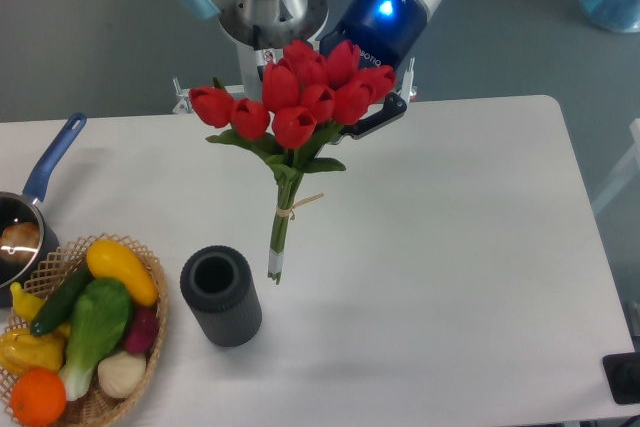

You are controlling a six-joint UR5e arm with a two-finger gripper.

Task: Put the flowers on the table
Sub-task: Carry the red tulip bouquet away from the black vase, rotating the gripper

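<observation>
Nearest the camera, a wicker basket (pixel 150 342) sat at the left front corner of the white tabletop (pixel 450 247), filled with vegetables: a yellow squash (pixel 120 269), a green leafy one, an orange piece and a pale bulb among them. Just to its right stood a dark grey cylindrical vase (pixel 221 295), upright, its open mouth facing up. Behind the basket, at the left edge, a saucepan (pixel 18 237) with a blue handle rested on the tabletop, only partly in view.

Further back, the flowers (pixel 298 107), a bunch of red tulips with green leaves, hung roughly upright above the tabletop, the stem ends low and just beside the vase's right rim, apart from it. A thin tan string tied the stems together about midway down.

Behind the blooms, the claw (pixel 378 112) was clenched on the flowers, its dark fingers mostly hidden by the red heads. Above it, the arm's blue wrist section showed a lit spot, with the grey robot base beyond the tabletop's far edge.
</observation>
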